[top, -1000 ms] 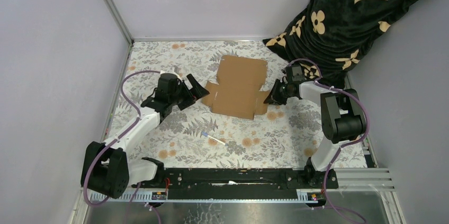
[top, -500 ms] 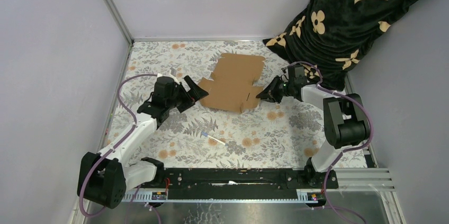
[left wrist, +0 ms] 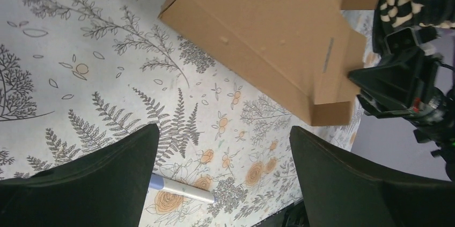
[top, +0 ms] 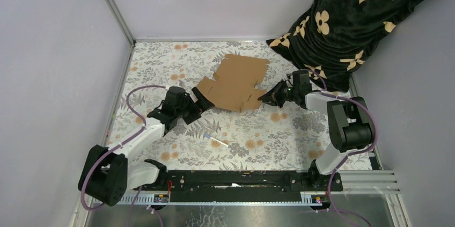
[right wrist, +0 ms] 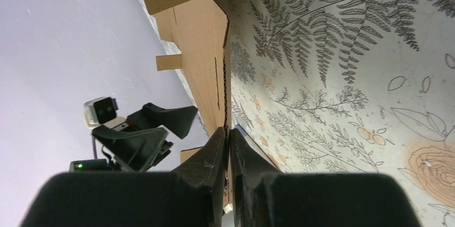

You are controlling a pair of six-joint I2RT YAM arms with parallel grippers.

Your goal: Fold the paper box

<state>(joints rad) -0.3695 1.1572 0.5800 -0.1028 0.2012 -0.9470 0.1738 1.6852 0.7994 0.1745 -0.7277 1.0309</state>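
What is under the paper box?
Only floral table cover shows around the paper box, whose right edge is pinched by the right gripper. Anything beneath the sheet's middle is covered in every view.

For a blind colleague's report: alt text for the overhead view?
The right gripper pinches the right edge of a flat brown cardboard sheet on a floral table. The open left gripper is near its left corner; a white stick lies nearer the arms.
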